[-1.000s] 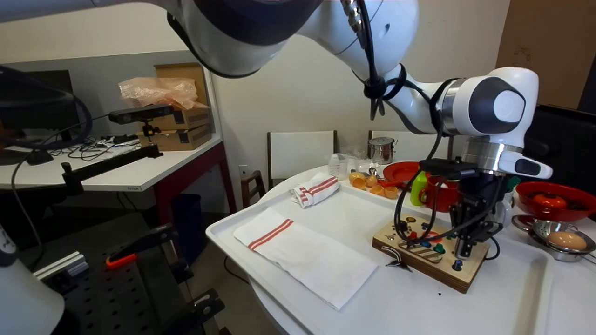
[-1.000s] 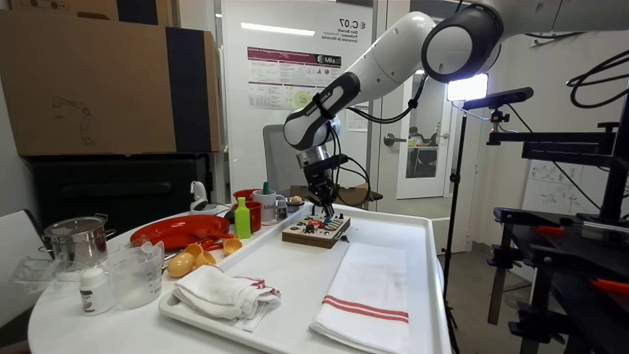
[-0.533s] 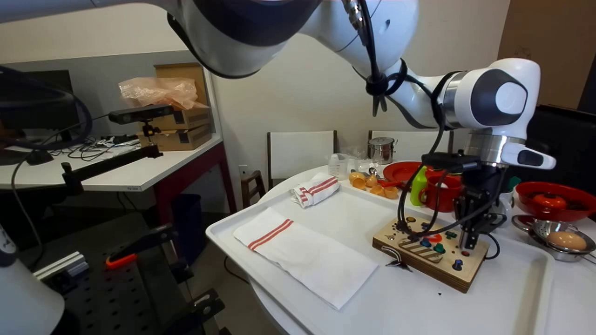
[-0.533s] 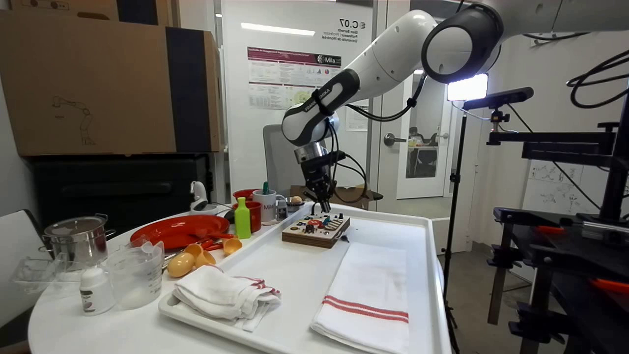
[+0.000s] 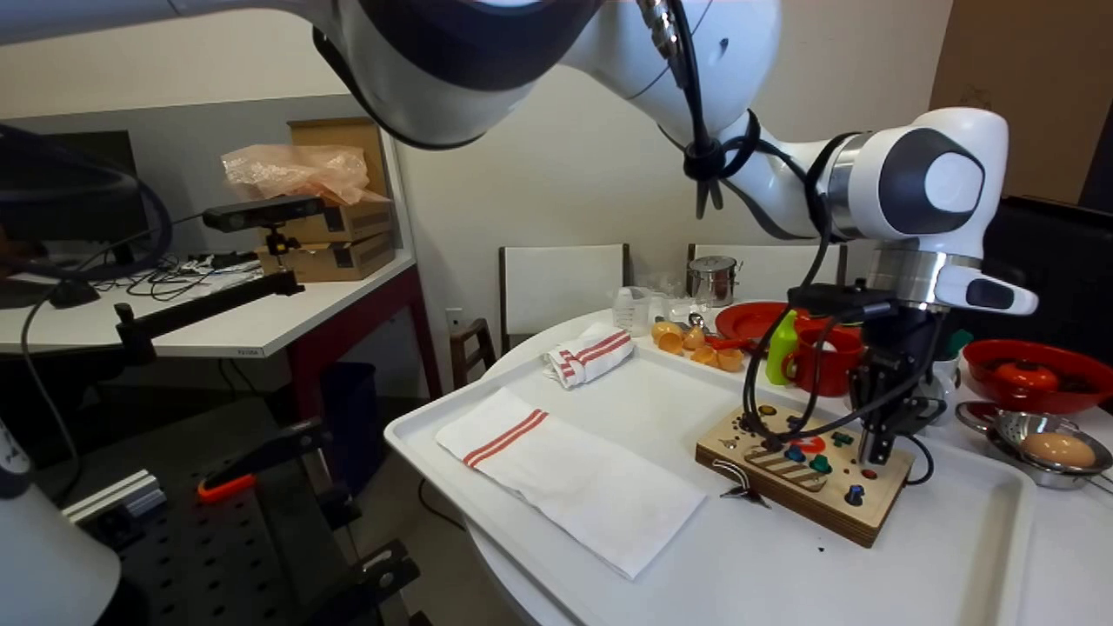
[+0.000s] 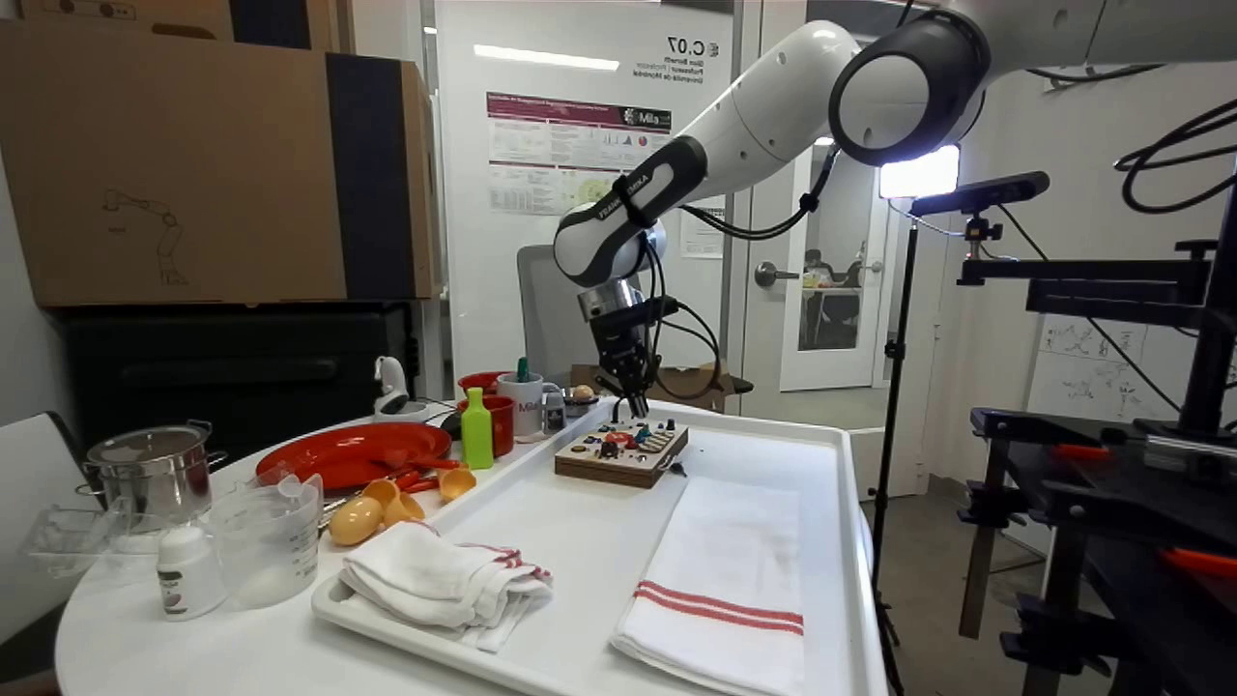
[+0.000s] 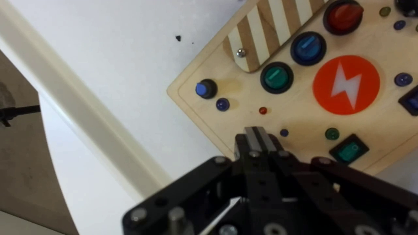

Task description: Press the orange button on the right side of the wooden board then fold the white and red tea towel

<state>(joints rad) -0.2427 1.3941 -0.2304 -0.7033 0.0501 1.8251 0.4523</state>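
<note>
The wooden board (image 5: pixel 885 497) lies on the tray, its studs and knobs facing up. My gripper (image 7: pixel 255 129), shut with nothing between its fingers, hovers just over the board's right end in an exterior view. Close beneath the fingertips sits a small red button (image 5: pixel 869 474). In the wrist view, a larger orange disc with a white bolt (image 7: pixel 346 85) and a small red stud (image 7: pixel 263 110) show. Which of these is the orange button, I cannot tell. The white and red tea towel (image 6: pixel 720 551) rests flat in both exterior views, red stripes near one end, apart from the gripper.
A white tray (image 5: pixel 1013 513) carries the board and towel. A bundled striped cloth (image 6: pixel 445 580) lies in the tray's corner. Beyond the rim stand a red mug (image 5: pixel 826 369), a green bottle (image 6: pixel 476 430), a red bowl (image 5: pixel 1043 387) and a metal strainer (image 5: pixel 1035 426).
A second ago the gripper was lower, its tips down at the board over the red button. It has risen slightly and uncovered that button. The towel and board have not moved.
</note>
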